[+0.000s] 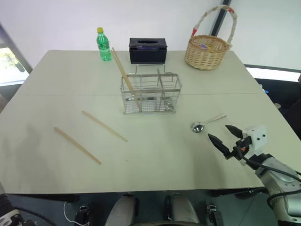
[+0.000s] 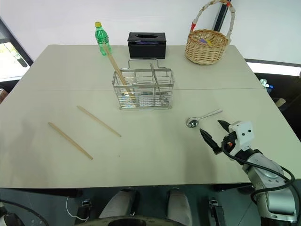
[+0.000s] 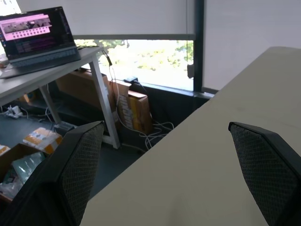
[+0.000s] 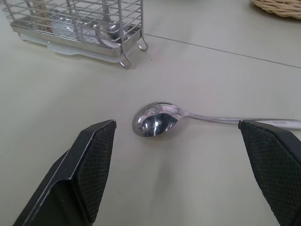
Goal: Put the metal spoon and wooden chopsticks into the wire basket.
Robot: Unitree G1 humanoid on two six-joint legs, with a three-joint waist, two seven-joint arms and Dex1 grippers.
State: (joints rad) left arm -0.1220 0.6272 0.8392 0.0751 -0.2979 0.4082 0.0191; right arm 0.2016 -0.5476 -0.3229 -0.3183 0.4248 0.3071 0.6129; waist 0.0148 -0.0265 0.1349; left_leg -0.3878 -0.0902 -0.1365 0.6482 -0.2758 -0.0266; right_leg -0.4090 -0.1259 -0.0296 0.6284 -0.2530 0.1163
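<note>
The right gripper (image 1: pixel 225 137) is hovering low over the table (image 1: pixel 42 89) with its two black fingers spread wide and nothing between them. Seen from the head camera, the metal spoon (image 1: pixel 205 123) is lying just beyond it at about 11 o'clock, bowl toward the robot and handle running off toward 2 o'clock; in the right wrist view the bowl (image 4: pixel 153 119) is sitting between the two finger pads, apart from both.

Further out at 11 o'clock the wire basket (image 1: pixel 151 93) is standing upright mid-table. One pair of wooden chopsticks (image 1: pixel 124 75) is already leaning in its left compartment, tips pointing toward 11 o'clock. Two more wooden chopsticks (image 1: pixel 104 125) are lying flat on the table at the basket's 7 o'clock, well apart from each other.

Along the far edge a green bottle (image 1: pixel 103 44), a black tissue box (image 1: pixel 147 50) and a wicker basket (image 1: pixel 207 51) are standing.

The left gripper (image 3: pixel 174 174) is holding its fingers wide apart over the table's edge, empty.
</note>
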